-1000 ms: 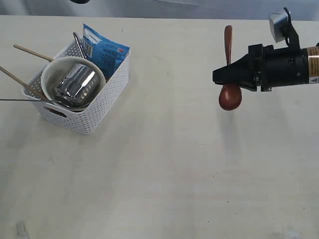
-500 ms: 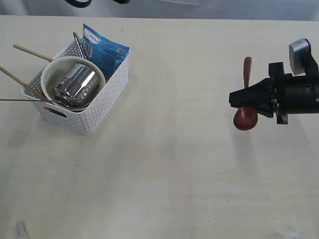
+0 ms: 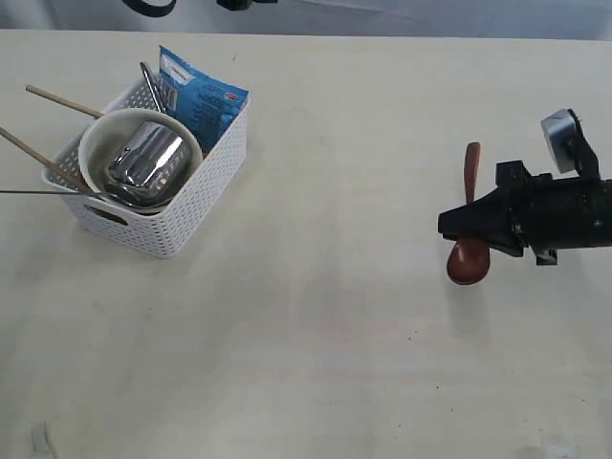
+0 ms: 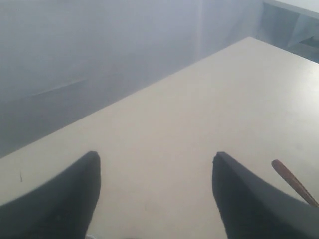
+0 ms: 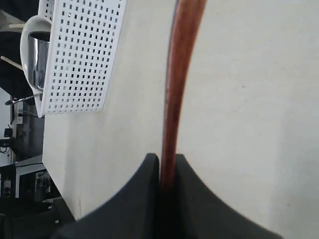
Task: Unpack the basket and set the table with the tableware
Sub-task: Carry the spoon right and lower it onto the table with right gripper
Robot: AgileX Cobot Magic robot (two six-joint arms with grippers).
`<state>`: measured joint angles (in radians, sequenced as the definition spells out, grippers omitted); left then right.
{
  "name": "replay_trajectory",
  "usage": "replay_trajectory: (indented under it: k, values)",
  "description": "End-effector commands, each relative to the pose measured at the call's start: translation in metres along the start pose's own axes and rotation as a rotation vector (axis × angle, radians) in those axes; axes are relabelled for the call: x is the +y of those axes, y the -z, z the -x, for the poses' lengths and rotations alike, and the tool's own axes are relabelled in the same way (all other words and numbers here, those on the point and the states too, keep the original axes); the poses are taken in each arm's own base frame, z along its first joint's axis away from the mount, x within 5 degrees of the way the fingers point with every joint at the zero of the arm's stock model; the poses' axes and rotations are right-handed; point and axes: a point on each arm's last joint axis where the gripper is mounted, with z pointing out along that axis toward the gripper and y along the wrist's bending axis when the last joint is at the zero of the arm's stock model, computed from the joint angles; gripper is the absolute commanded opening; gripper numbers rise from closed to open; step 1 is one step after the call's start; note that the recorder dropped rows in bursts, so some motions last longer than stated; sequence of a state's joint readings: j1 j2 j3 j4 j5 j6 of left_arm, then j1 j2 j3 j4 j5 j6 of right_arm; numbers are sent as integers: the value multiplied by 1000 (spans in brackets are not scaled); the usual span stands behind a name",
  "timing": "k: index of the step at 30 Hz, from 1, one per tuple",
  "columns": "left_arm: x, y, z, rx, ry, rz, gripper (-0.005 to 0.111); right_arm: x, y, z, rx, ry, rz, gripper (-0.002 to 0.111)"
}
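1. R gripper sits over the right side of the table, well apart from the basket. Jaws nearly shut, pinching the dark red spoon by its handle.
2. Spoon lies crosswise to the jaws. Bowl end is toward the near edge, low over the tabletop; handle end points to the far edge. Contact w/ table: cannot tell.
3. R wrist view: fingers press both sides of the spoon handle.
4. L gripper: jaws wide apart, nothing held, bare tabletop below.
5. White basket is at far left of the table. It holds a cream bowl w/ a steel cup on its side inside.
6. Blue snack packet stands at the basket's far wall.
7. Wooden chopsticks and a thin steel utensil stick out past the left rim; utensil type unclear.
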<state>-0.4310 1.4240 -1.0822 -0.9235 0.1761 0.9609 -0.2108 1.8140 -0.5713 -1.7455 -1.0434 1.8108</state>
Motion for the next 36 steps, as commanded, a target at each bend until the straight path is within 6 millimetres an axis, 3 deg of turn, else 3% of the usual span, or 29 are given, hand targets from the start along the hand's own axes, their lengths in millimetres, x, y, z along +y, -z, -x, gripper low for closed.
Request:
replay_trajectory:
  k: [1,8,13,17,23,36]
  values:
    - [0,2,-1,4,-14,-3,61,7,-13,-9,59,51,9,0]
    - [0,2,-1,9,-14,-10,61,13,-42,-16,132,171,-162,0]
    - [-1,2,-1,10,-14,-12,61,28,-42,0,117,181,-71,0]
    - [-1,2,-1,10,-14,-12,61,30,-42,15,75,166,-98,0]
    - [-1,2,-1,10,-14,-12,61,31,-42,17,71,173,-99,0]
    - [-1,2,-1,11,-14,-14,61,5,-41,-23,125,95,-236,0]
